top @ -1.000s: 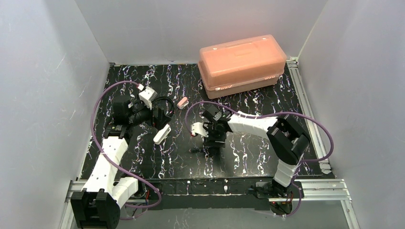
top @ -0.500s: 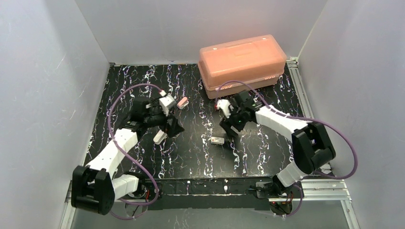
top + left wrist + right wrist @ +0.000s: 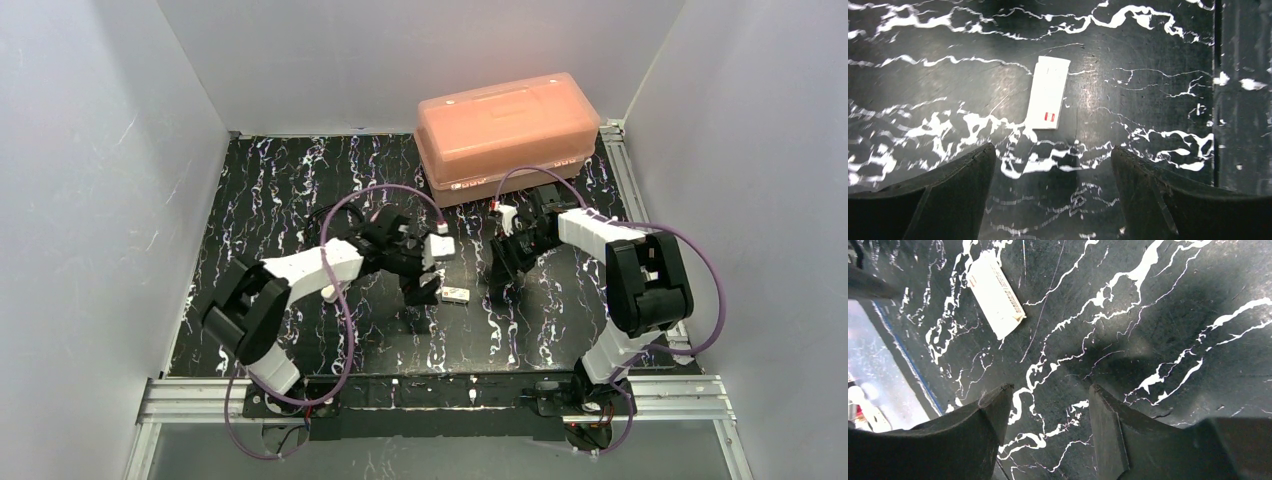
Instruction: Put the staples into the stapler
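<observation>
Staple packet [image 3: 456, 294], a tiny flat white box, lies on the black table [image 3: 290, 180] with white squiggly lines. It is between the left gripper [image 3: 420, 288] and the right gripper [image 3: 497, 284]. A smooth orange plastic box [image 3: 505, 130] with round corners sits at the back.

Left wrist view: the packet has a little red mark. It lies just past the dark fingers [image 3: 963, 172], which are spread wide and empty.

Right wrist view: these fingers [image 3: 990, 407] are apart and empty too.
</observation>
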`<act>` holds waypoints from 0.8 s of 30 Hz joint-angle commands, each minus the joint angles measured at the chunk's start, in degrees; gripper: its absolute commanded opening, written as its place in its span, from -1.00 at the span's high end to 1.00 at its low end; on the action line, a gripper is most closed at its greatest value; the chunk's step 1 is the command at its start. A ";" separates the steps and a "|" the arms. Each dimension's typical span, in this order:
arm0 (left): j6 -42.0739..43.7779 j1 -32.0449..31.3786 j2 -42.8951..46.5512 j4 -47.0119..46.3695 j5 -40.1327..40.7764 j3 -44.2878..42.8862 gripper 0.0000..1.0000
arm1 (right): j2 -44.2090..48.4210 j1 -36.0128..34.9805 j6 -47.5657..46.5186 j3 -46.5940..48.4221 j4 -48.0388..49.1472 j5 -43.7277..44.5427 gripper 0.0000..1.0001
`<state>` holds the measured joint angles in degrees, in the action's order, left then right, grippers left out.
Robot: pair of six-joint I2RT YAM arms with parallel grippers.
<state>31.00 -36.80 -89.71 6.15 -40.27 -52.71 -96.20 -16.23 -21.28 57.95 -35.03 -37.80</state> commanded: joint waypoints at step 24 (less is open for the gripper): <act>5.71 -8.37 -14.92 -9.00 9.10 -3.41 0.15 | 0.12 1.43 12.33 -9.35 15.50 -13.62 -0.07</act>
<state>39.11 -44.86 -105.23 1.26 -33.47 -58.57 -96.60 -15.05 -13.78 50.00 -25.78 -49.76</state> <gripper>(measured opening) 0.461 0.549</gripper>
